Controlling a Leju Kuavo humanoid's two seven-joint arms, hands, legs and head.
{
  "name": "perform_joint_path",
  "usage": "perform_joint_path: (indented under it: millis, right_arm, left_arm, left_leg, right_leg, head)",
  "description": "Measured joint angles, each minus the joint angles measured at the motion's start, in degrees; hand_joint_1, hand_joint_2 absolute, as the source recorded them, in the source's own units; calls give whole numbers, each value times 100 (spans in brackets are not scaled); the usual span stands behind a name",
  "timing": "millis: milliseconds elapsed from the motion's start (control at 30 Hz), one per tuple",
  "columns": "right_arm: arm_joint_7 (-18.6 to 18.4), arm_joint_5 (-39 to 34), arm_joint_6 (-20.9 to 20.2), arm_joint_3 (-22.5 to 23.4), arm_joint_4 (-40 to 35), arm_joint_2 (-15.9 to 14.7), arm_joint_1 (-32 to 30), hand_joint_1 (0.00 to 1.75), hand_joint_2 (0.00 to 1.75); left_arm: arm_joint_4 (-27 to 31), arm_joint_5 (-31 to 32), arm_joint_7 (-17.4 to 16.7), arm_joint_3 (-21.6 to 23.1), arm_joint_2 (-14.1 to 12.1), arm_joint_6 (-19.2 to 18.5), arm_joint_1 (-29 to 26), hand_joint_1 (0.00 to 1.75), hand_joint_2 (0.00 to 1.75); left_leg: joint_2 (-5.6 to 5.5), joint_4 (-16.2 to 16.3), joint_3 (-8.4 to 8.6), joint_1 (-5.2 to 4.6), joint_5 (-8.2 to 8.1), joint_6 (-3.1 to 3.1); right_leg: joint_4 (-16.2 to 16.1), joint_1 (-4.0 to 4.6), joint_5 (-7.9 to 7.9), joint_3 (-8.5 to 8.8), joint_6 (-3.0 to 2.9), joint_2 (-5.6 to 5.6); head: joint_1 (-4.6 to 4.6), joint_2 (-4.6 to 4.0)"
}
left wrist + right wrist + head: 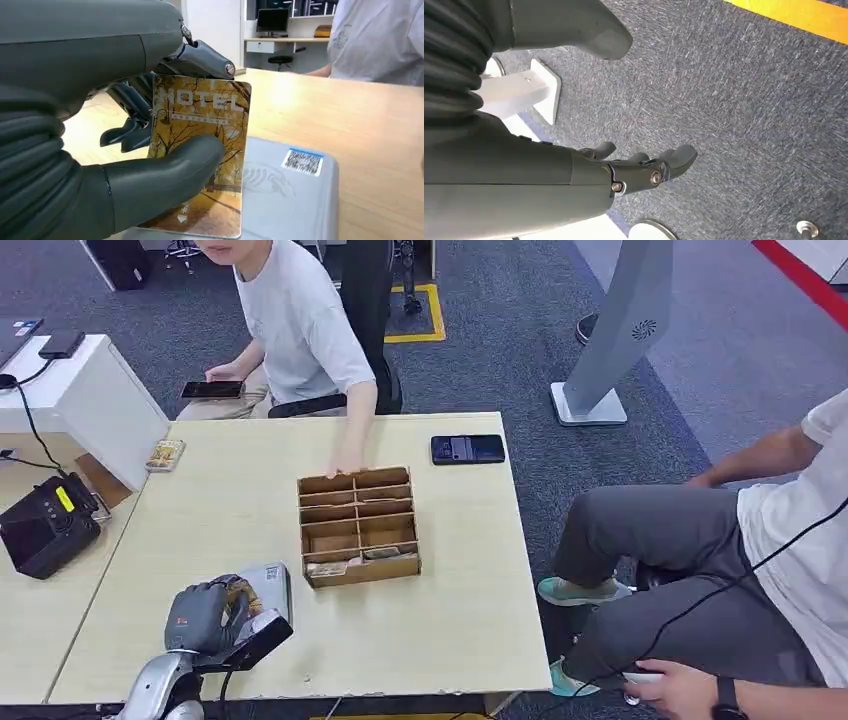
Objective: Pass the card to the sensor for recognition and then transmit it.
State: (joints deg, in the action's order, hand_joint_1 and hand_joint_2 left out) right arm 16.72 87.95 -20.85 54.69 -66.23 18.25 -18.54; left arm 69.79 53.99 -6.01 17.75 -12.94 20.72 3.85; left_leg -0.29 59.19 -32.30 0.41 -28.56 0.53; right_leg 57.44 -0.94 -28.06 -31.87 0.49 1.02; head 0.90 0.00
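Observation:
My left hand (208,615) hovers at the table's near left, over a flat grey card sensor (270,586) bearing a barcode sticker. In the left wrist view this hand (125,165) pinches a golden hotel card (202,150) between thumb and fingers. The card stands upright, its lower edge close above the sensor (290,195). My right hand (624,165) hangs over grey carpet, fingers apart, holding nothing.
A wooden divided box (357,525) with cards in its front row stands mid-table; a seated person's hand (347,462) touches its far edge. A black phone (467,449) lies beyond it. A black device (45,525) sits far left. Another person (740,560) sits at right.

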Motion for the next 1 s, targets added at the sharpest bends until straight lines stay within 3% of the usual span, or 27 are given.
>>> perform_joint_path:
  millis: [367,567,600,767,833,900,933,1000]
  right_arm:
    - [-33,-9,0,-2,33,0,13,0,175]
    - [-87,-61,-2,-2,28,0,6,0,175]
    - [-114,-87,-4,-2,26,0,1,0,175]
    - [-140,-111,-2,-13,26,0,-5,0,175]
    - [-135,-111,4,-17,26,0,-5,0,175]
    - [-92,-47,43,-20,30,0,0,0,175]
    - [7,18,147,-15,50,-2,29,0,175]
    - [74,24,297,-2,129,-4,88,0,175]
  left_arm:
    - [-2,-277,-46,0,13,-20,-53,175,175]
    - [167,-1188,365,-70,20,-48,-104,175,175]
    - [382,-1698,526,-105,20,-202,-119,175,175]
    - [816,-2090,496,-181,26,-439,-135,175,175]
    - [930,-2643,698,-227,46,-528,-154,175,175]
    - [1127,-3604,904,-286,68,-738,-129,175,175]
    - [1387,-4711,1003,-360,68,-1013,-19,175,175]
    - [1586,-5393,984,-435,41,-1189,243,175,175]
  left_leg:
    - [-6,0,1,0,0,0]
    - [-6,0,6,0,0,0]
    - [-12,1,3,0,1,0]
    - [-10,1,0,0,1,0]
    - [-9,3,-3,0,1,0]
    - [-12,4,-9,0,2,-1]
    - [-12,5,-14,1,3,-1]
    - [-13,5,-17,1,5,1]
  right_leg:
    - [0,0,0,2,0,-7]
    - [0,0,0,1,0,-7]
    - [0,0,0,0,0,-10]
    - [0,0,1,-2,1,-10]
    - [0,0,1,-8,1,-10]
    - [0,0,1,-14,1,-10]
    - [0,0,3,-18,2,-11]
    - [0,1,4,-21,3,-11]
  head:
    - [0,0]
    - [2,0]
    - [0,0]
    - [0,0]
    - [0,0]
    - [0,0]
    - [-2,0]
    - [0,0]
